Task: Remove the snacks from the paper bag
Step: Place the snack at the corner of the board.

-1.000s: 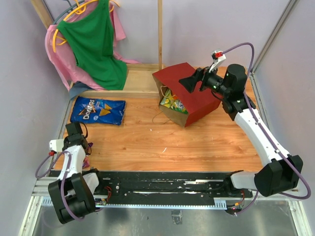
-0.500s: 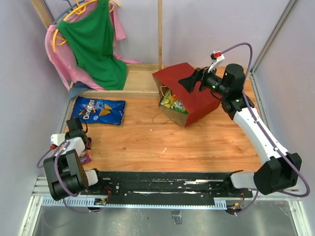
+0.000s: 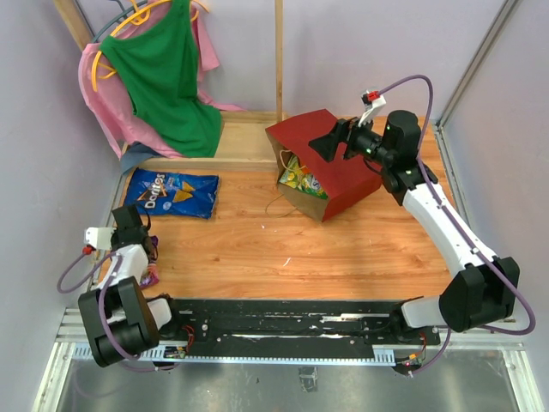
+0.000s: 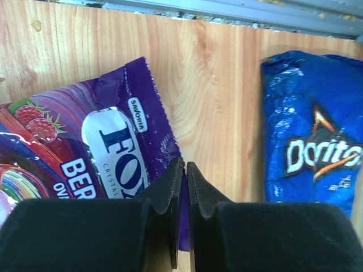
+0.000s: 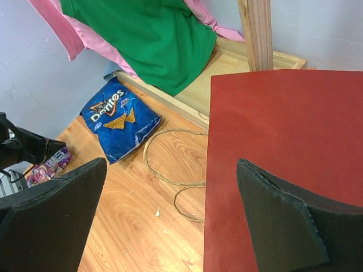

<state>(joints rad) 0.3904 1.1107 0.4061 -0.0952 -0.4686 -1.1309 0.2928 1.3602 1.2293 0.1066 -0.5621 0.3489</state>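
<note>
Left hand: fingers drawn together, with only a hairline slit between the tips. The tips sit over one corner of the purple berry packet, which lies flat on the wooden surface. Cannot tell whether the foil edge is pinched or merely underneath. Location: near-left corner of the surface, close to the left arm's base.

Right hand: fingers spread wide, nothing between them. It hangs over the paper bag at far right-centre. In the wrist view one finger is above the bag's dark red side panel and the other is above bare wood.

Paper bag: lying on its side, mouth facing left and toward the near edge, brown inside visible. Yellow-green packets show in the mouth, inside the bag. Cord handles trail loose on the wood in front of the mouth.

Blue Doritos bag: out of the paper bag, flat on the surface at far left and well apart from it. In the left wrist view it lies just beside the purple packet, with a strip of wood between them, not touching.

Background: green top and pink garment on hangers at far left. Upright wooden post behind the bag.
</note>
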